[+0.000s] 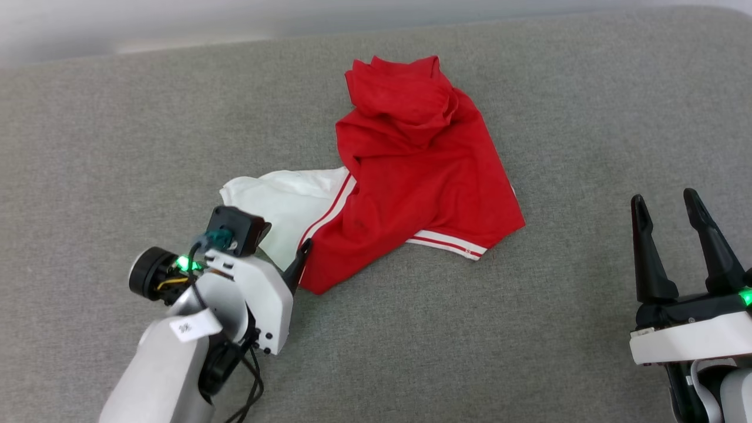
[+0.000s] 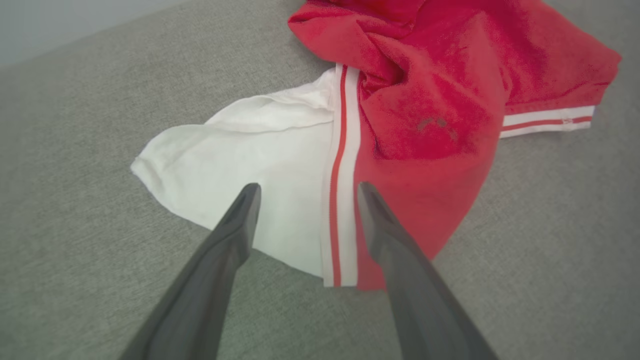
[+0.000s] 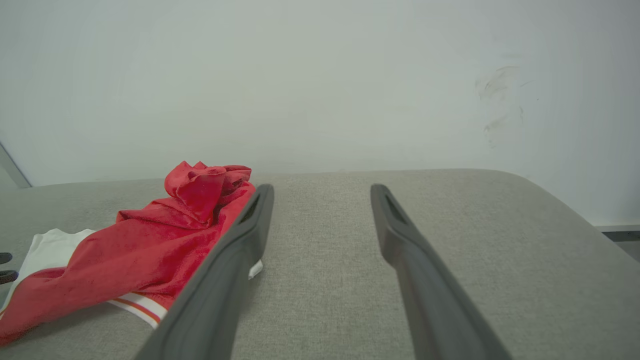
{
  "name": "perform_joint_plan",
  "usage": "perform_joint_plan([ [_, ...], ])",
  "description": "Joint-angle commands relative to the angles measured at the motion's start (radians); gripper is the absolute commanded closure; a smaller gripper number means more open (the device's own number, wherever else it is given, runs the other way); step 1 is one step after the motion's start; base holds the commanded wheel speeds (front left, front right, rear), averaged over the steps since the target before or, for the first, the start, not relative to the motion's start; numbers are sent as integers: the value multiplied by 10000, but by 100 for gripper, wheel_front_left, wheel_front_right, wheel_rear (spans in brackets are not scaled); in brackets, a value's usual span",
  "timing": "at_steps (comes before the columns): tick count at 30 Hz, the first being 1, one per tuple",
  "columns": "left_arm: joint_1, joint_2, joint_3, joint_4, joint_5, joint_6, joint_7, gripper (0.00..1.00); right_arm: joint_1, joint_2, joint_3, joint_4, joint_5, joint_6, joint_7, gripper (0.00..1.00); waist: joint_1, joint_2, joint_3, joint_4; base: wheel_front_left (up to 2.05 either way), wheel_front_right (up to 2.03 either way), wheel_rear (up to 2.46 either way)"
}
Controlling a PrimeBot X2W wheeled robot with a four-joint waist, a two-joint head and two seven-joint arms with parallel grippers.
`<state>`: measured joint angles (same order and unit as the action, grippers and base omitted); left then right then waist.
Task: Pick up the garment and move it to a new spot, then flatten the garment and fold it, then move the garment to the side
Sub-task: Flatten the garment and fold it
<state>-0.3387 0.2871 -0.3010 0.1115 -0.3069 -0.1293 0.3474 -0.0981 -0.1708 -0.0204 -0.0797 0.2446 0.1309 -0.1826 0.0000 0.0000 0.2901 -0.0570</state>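
Observation:
The garment (image 1: 411, 170) lies crumpled on the grey padded surface, a red body with a white sleeve (image 1: 282, 200) spread toward the left and red-white striped trim along its edges. My left gripper (image 1: 294, 252) is open at the garment's near left corner. In the left wrist view its two fingers straddle the striped seam (image 2: 342, 200), one over the white sleeve (image 2: 225, 165), the other over the red cloth (image 2: 430, 150), with the left gripper (image 2: 308, 187) open and holding nothing. My right gripper (image 1: 664, 198) stands open and empty, well right of the garment (image 3: 150, 240), over bare surface (image 3: 322, 187).
The grey fabric surface (image 1: 529, 329) stretches wide around the garment, with free room in front and to the right. Its far edge meets a pale wall (image 3: 320, 75), and its right corner (image 3: 560, 200) is rounded.

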Motion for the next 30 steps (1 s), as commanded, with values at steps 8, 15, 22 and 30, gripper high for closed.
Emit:
perform_joint_plan([
  [8,-922,645,-1076,154,-329,-5,2236,0,-268,214,95,60,-201,-3,-105,0,0,0,785,-157,0,0,0],
  [15,-715,846,-1613,1051,-458,1,2431,100,-362,293,129,259,-310,-3,-206,0,0,0,954,-112,0,0,0],
  [22,-324,889,-942,993,-399,701,992,100,-215,271,111,466,-389,-3,-124,0,0,0,434,235,0,0,0],
  [30,1151,1186,124,184,-689,1708,-449,100,138,159,133,654,-306,-3,121,0,0,0,-646,891,0,0,0],
])
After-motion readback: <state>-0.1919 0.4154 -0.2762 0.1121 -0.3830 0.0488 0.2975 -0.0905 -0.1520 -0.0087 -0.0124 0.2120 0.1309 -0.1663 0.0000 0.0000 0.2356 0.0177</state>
